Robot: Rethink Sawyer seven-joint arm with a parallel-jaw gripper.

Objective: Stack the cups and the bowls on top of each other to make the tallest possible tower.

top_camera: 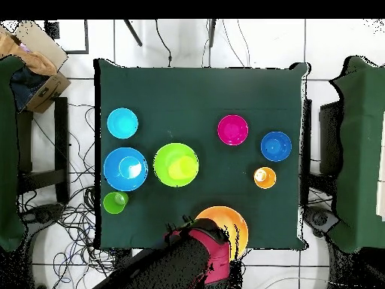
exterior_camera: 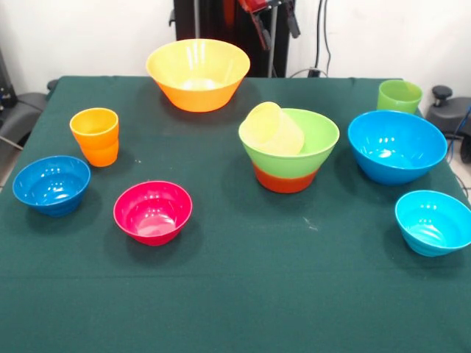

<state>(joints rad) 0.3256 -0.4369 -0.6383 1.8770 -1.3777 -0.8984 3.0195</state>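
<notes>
**Tower low, arm drawn back at far edge**

Nearest the front cam, going L to R: small dark blue bowl [exterior_camera: 51, 184], magenta bowl [exterior_camera: 153, 212], then cyan bowl [exterior_camera: 434, 220] at the right edge, slightly cut off. Mid row: orange cup [exterior_camera: 95, 136] upright at left; tower [exterior_camera: 288, 147] near table centre; big blue bowl [exterior_camera: 397, 145] just right of it. Far row: yellow-orange bowl [exterior_camera: 197, 73] and green cup [exterior_camera: 399, 95], upright at the far right corner.

Tower = orange-red bowl [exterior_camera: 285, 179] at the bottom, green bowl [exterior_camera: 313, 143] nested in it, yellow cup [exterior_camera: 274, 129] lying tilted inside the green bowl, mouth toward the cam's left, not upright.

Gripper [exterior_camera: 268, 18] shows only partly at the top edge of the front view, above and behind the yellow-orange bowl; it's wide open and holding nothing. Overhead, the arm [top_camera: 197, 256] sits at the base side and covers part of the yellow-orange bowl [top_camera: 229, 222].

Key relation: tower lies out from the arm toward table centre, w/ the yellow-orange bowl closest to the arm. Likely judgement: the tilted cup wants righting before anything stacks on it, else the next piece sits crooked.

Hard to see: the orange-red bowl is mostly hidden under the green one; overhead it doesn't show at all.
</notes>
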